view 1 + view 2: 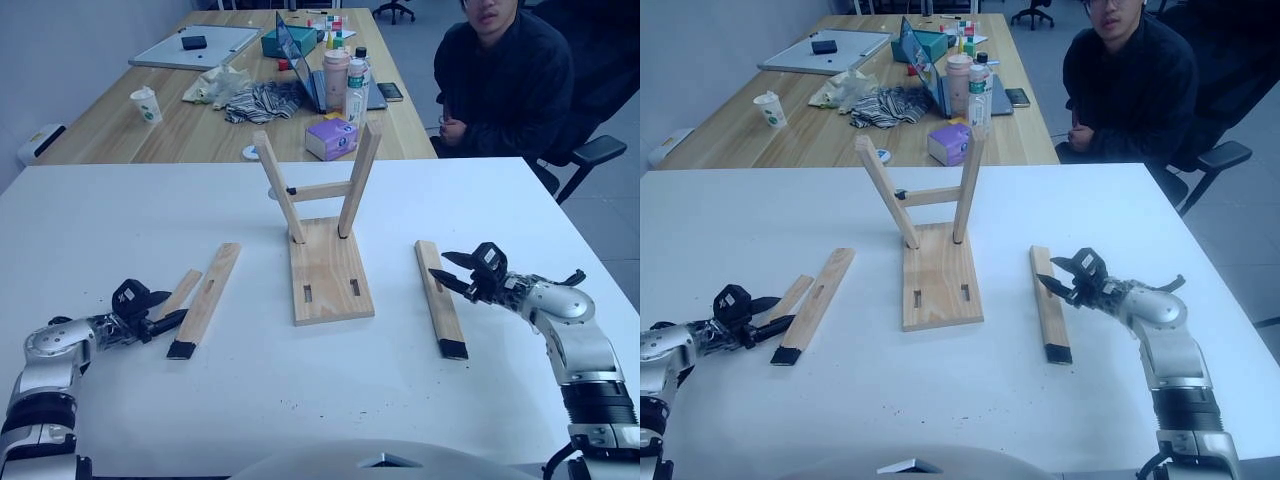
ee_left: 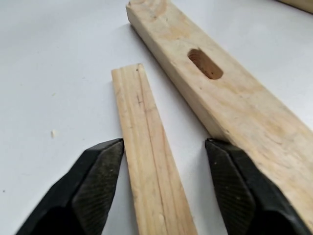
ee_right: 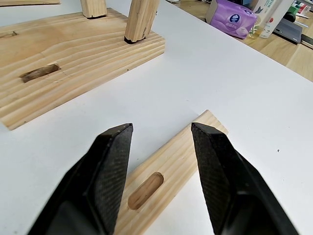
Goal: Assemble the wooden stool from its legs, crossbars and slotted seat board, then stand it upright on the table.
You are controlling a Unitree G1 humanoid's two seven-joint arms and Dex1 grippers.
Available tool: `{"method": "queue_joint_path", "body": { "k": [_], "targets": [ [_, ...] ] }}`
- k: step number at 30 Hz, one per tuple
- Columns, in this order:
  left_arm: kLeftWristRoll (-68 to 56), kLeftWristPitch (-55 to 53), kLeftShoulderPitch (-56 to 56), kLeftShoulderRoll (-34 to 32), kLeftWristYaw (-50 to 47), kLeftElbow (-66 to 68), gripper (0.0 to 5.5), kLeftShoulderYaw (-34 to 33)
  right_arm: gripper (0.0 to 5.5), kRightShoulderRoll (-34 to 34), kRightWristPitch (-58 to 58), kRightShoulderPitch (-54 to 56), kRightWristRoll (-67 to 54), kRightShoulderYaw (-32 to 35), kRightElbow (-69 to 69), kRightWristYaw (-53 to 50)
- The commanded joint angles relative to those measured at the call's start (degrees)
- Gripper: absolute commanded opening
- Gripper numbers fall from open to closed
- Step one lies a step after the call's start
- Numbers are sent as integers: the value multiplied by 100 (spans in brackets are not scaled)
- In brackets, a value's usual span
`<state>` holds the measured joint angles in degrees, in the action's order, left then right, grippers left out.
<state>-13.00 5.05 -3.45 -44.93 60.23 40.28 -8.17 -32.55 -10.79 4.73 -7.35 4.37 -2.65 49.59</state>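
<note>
**Hovering open-jawed over the loose parts**

The seat [image 1: 331,275] lay flat at the middle of the table [image 1: 120,220]. Two fitted legs [image 1: 358,180] stood up from its far end, splayed apart, with a fitted crossbar [image 1: 322,190] joining them. Two slots [image 1: 308,293] near its near end sat empty.

Over towards the left edge, the left leg [image 1: 207,298] lay flat, black cap at its near end. The loose crossbar [image 2: 149,156] lay just beside it, on the side nearer that edge. There was the left gripper [image 1: 172,308], low at the crossbar's near end, jaws spread with one finger either side of it, gripping nothing.

Right of the seat lay the right leg [image 1: 440,298], its capped end also nearest. The right gripper [image 1: 440,266] hung over its far end, jaws part open, with the leg's slot [image 3: 145,190] showing between the fingers and nothing held.
</note>
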Motion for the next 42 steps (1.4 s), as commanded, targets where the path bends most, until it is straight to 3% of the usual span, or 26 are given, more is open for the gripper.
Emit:
{"method": "queue_joint_path", "body": {
  "k": [1,8,11,17,21,25,30,42],
  "targets": [
    [294,-297,253,-35,-72,163,233,196,219,-113,-82,-63,-100,33,137,-57],
    [415,-233,253,-56,-199,179,127,279,219,-129,-102,-18,-112,44,140,-74],
    [527,90,70,-62,-443,437,125,298,219,-164,-93,25,-150,117,137,-131],
    [172,259,-2123,77,-1668,-36,125,-262,219,493,-123,1228,-936,1248,34,-1598],
    [-194,-146,-3310,529,-1944,-1817,125,-120,219,1057,-1283,1942,-2506,1725,866,-2401],
    [-650,-973,-3735,1528,-2268,-3938,125,606,219,1753,-2649,2656,-4234,1518,2107,-3685],
    [-644,-1357,-3419,2241,-2489,-4699,125,1098,219,2490,-3269,3047,-5691,1310,2554,-5111],
    [-584,-1482,-3084,2574,-2311,-5049,125,1481,219,2737,-3223,3155,-7186,825,2681,-6222]
  ]
}}
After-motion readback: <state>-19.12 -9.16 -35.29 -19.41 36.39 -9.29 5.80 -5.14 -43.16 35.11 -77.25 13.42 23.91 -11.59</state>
